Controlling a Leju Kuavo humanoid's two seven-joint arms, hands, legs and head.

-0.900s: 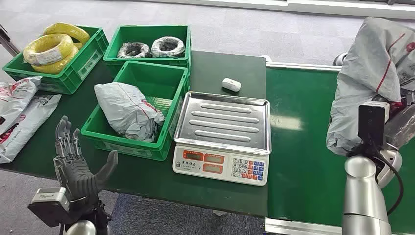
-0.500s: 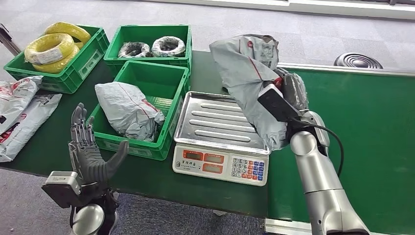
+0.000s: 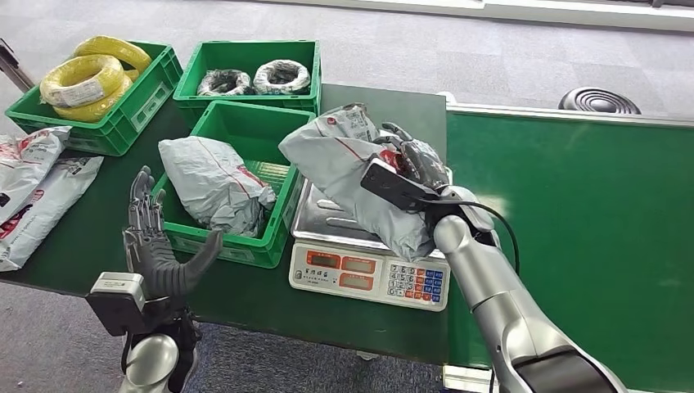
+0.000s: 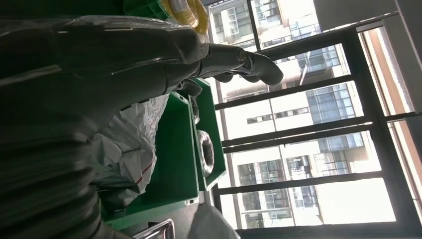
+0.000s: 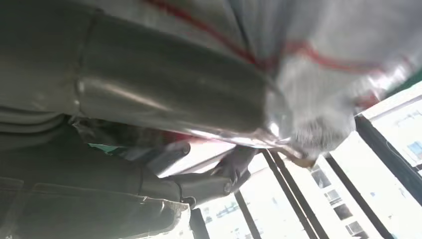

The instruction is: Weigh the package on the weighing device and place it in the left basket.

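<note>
While over scale (image 3: 370, 246), gripped package (image 3: 352, 168) beside basket (image 3: 282, 214).

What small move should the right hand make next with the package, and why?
Probably lower it and let go. The right hand holds the grey package over the scale's steel tray, its lower end at or near the tray, so it cannot yet be weighed. The left hand waits open beside the green basket.
</note>
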